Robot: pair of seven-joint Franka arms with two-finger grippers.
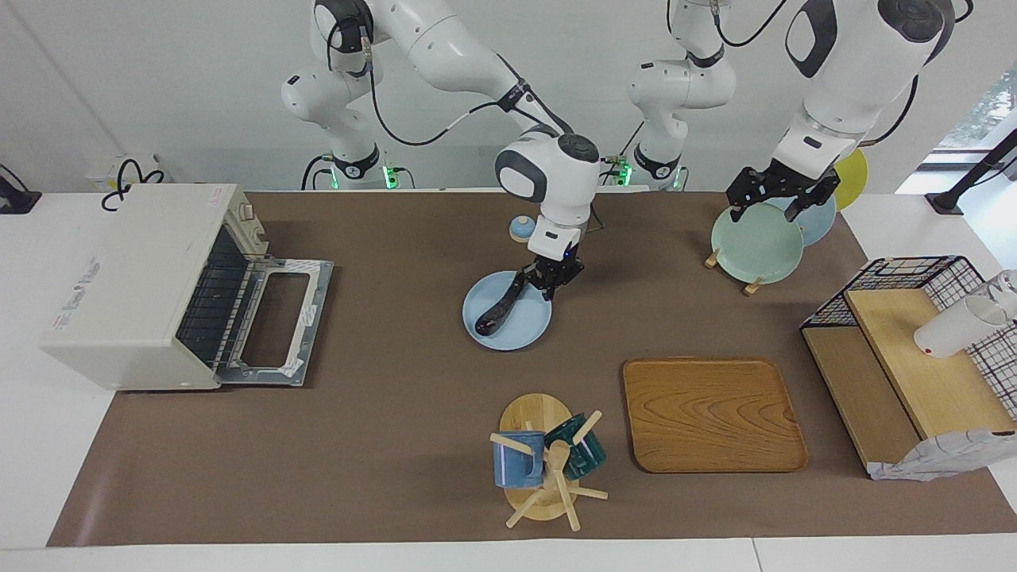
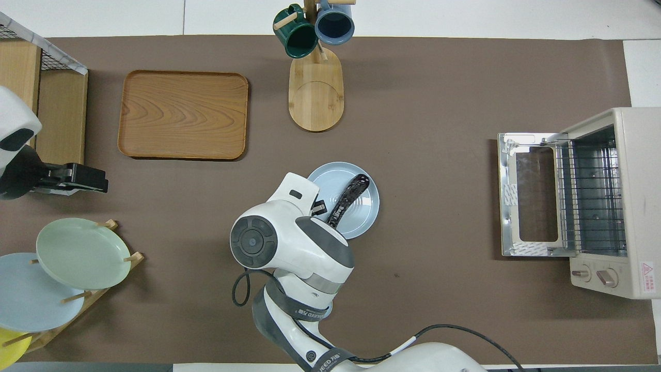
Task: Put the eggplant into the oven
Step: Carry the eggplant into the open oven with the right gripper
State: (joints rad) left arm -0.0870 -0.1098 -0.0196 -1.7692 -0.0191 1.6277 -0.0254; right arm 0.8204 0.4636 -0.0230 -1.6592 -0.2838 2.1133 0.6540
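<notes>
I have the right gripper (image 1: 547, 280) closed beside the eggplant (image 1: 499, 307), which lies on the light blue plate (image 1: 520, 332). Carrying it to the open oven (image 1: 139, 282) remains. The left gripper (image 1: 780, 196) waits open over the plate rack (image 1: 751, 238). Brown mat (image 1: 397, 413), white walls.

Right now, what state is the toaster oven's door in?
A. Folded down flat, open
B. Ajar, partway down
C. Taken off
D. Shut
A: the toaster oven has its glass door lying flat on the table in front of it, baring the wire rack.
</notes>
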